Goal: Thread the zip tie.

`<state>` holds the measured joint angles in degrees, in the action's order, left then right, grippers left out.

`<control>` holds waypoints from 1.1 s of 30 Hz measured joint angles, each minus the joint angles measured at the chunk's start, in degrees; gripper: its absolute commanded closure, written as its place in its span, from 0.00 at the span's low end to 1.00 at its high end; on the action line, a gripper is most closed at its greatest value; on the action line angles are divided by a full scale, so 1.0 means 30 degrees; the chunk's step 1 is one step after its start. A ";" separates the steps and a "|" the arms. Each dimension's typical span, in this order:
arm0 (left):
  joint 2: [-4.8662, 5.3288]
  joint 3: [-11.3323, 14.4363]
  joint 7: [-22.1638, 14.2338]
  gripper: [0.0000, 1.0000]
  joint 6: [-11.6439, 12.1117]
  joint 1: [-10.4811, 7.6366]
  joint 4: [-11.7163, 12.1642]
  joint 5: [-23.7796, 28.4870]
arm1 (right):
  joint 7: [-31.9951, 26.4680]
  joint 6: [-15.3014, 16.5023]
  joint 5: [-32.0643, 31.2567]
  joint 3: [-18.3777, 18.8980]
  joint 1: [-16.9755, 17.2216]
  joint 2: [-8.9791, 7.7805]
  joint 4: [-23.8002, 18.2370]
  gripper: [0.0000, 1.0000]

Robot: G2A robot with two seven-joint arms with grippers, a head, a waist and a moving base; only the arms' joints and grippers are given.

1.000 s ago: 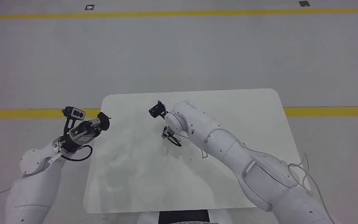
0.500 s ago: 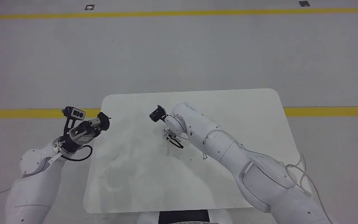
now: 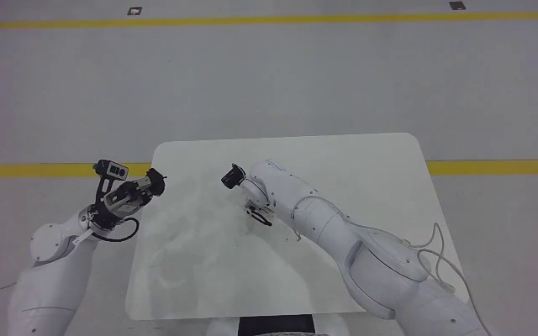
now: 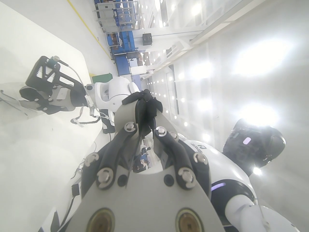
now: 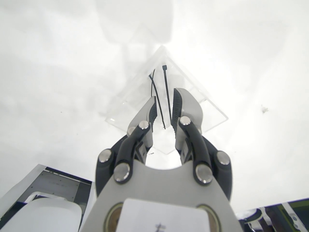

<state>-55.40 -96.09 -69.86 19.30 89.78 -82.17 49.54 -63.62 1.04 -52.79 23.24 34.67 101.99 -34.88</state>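
1. Hovering low over the white table [image 3: 361, 168], the right claw [image 5: 165, 95] points downward with its fingers spread (an open gap shows between the black ribbed pads [image 5: 175, 102]).
2. Inside that gap lies a straight black plastic zip tie [image 5: 166, 85]. Its square head sits just beyond the fingertips and its tail runs back toward the claw's base.
3. Just beside it, nearer the other finger, lies a curved black plastic zip tie [image 5: 156, 96]. Whether either pad touches a tie cannot be told.
4. Both ties rest in a shallow clear plastic tray [image 5: 212, 114], which sits on the table directly under the claw and reaches past its fingertips on every side.
5. Well apart from the right claw, by the table's edge, the left claw [image 4: 144, 97] is held up off the surface with its fingers pressed together (a black crumpled lump [image 4: 150, 102] sits at the tips, and what it is cannot be made out).
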 measured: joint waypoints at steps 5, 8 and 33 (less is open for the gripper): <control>0.0000 0.0000 0.0000 1.00 0.0000 0.0000 0.0000 0.0000 | 0.0125 -0.0052 -0.0129 -0.0208 -0.0228 0.0612 0.1040 0.92; 0.0000 0.0000 0.0000 1.00 0.0000 0.0000 0.0000 0.0000 | 0.0225 0.0018 -0.0120 -0.0247 -0.0339 0.0925 0.1637 0.93; 0.0000 0.0000 0.0000 1.00 0.0000 0.0000 0.0000 0.0000 | 0.1016 0.0632 -0.0197 -0.0044 -0.0900 0.2607 0.5115 0.86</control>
<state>-55.40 -96.09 -69.86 19.30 89.78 -82.17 49.54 -60.57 2.94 -53.38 23.11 31.97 109.81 -19.53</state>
